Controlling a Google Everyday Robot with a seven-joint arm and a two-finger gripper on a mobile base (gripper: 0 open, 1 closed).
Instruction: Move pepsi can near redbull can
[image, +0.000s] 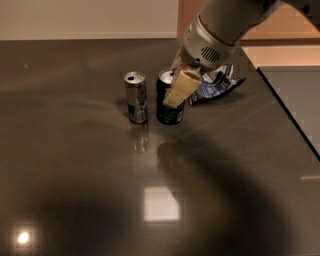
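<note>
Pepsi can (170, 115): upright, held just above table (90, 190), just right of redbull can (135, 98), not touching. Gripper (173, 89): pinching pepsi can from above. Foil bag (216, 84): behind.

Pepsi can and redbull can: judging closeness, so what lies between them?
Nothing. The camera view shows only a narrow strip of bare tabletop between the redbull can and the pepsi can, whose top the pincer grips.
</note>
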